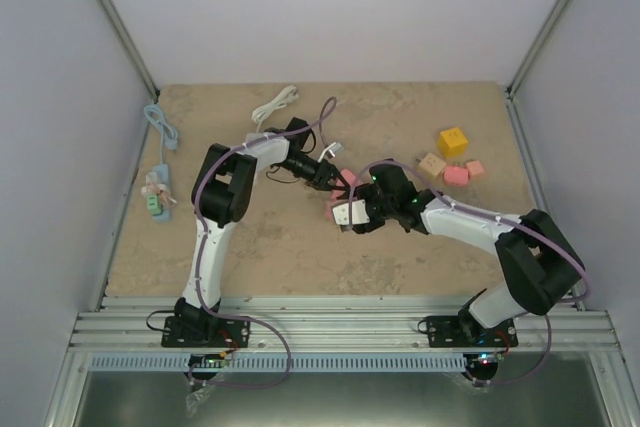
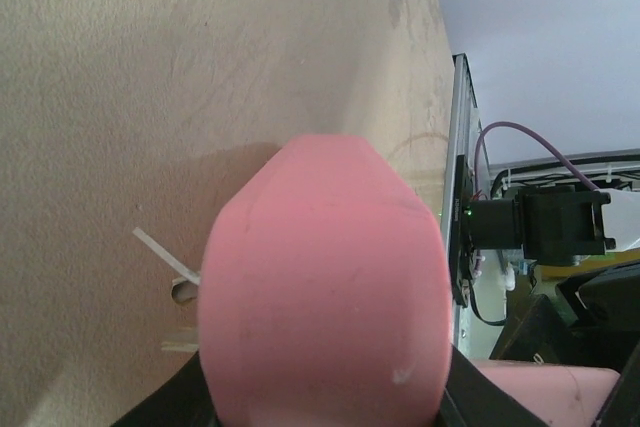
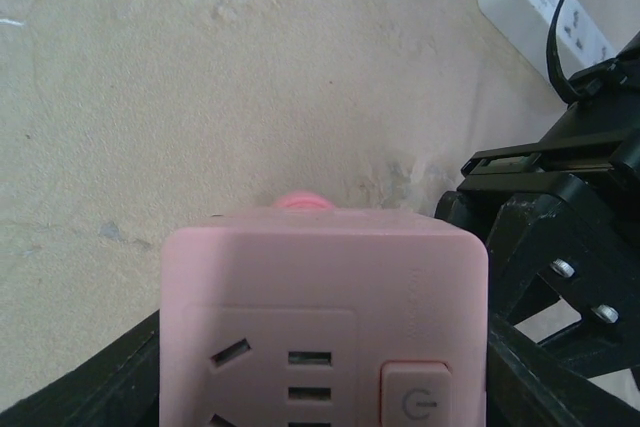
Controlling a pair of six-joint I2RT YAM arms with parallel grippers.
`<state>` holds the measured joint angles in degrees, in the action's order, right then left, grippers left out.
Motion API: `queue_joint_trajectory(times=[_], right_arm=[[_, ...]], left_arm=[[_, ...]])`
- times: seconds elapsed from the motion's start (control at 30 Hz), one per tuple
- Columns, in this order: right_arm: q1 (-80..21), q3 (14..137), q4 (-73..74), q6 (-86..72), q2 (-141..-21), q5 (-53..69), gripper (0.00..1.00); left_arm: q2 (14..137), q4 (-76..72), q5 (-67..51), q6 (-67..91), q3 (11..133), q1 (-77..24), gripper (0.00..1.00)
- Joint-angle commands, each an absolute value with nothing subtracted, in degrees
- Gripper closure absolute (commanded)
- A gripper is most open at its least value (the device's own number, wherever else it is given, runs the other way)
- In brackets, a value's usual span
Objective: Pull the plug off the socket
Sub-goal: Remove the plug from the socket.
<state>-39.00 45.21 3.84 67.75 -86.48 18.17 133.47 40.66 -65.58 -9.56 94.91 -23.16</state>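
Observation:
My left gripper point(image 1: 338, 178) is shut on the pink plug point(image 1: 348, 179). In the left wrist view the plug's rounded body point(image 2: 322, 287) fills the space between the black jaws. My right gripper point(image 1: 347, 213) is shut on the pink socket cube point(image 1: 338, 209), just in front of the plug. The right wrist view shows the cube's face point(image 3: 320, 317) with its slots and a power button point(image 3: 418, 402). A small pink bump point(image 3: 303, 201) shows behind the cube's top edge. Plug and socket sit close together, and I cannot tell whether the pins are still in.
A white power strip point(image 1: 275, 105) with its cable lies at the back, and shows in the right wrist view as well point(image 3: 550, 7). A light blue strip point(image 1: 157, 192) lies at the left edge. Yellow point(image 1: 453, 141), tan point(image 1: 431, 164) and pink point(image 1: 457, 175) cubes sit at the right.

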Motion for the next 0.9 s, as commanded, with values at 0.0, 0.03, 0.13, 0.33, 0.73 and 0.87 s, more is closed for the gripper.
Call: queue_joint_trajectory(times=[0.0, 0.03, 0.13, 0.33, 0.73, 0.87], right_arm=[[-36.9, 51.5, 10.8, 68.1, -85.9, 20.0, 0.88], [-36.7, 52.1, 11.9, 68.0, -86.2, 20.3, 0.88], [-36.3, 53.5, 14.4, 67.8, -87.0, 20.7, 0.88], [-36.0, 55.2, 15.7, 66.7, -88.9, 19.7, 0.88], [-35.5, 53.5, 13.1, 66.9, -87.5, 18.8, 0.87], [-34.8, 52.0, 10.5, 67.1, -85.2, 18.7, 0.87]], left_arm=[[136.0, 41.6, -55.7, -11.4, 94.0, -21.2, 1.0], [135.9, 41.6, -55.7, -11.2, 93.9, -21.2, 1.0], [135.9, 41.4, -55.4, -11.2, 93.8, -21.2, 1.0], [135.7, 41.2, -55.3, -11.0, 93.6, -21.3, 1.0], [135.7, 41.3, -55.5, -11.3, 93.7, -21.3, 1.0], [135.8, 41.4, -55.6, -11.4, 93.7, -21.3, 1.0]])
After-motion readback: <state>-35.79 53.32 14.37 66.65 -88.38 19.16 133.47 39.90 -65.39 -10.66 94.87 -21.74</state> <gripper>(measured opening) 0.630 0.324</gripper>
